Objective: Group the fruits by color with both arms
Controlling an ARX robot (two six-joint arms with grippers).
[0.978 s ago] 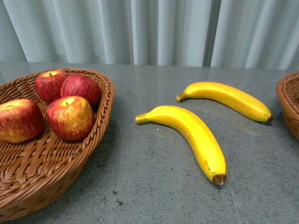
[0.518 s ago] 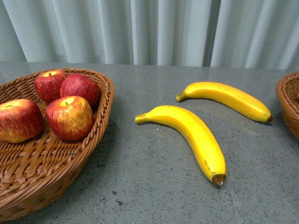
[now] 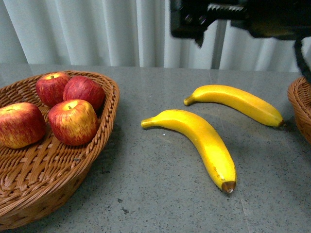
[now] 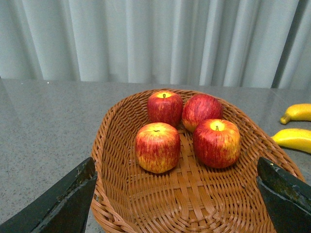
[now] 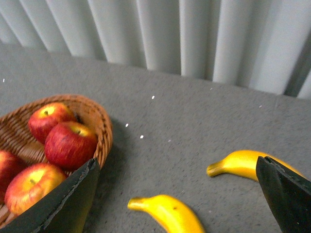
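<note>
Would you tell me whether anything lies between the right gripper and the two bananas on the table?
Nothing visible does. The open right gripper hangs above the far banana and the near banana, which lie apart on the grey table; only air separates them from it.

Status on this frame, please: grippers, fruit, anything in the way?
Left gripper open, empty; right gripper open, empty. Four apples in left basket. Both bananas loose on table, ungrasped. Nothing blocking them.
</note>
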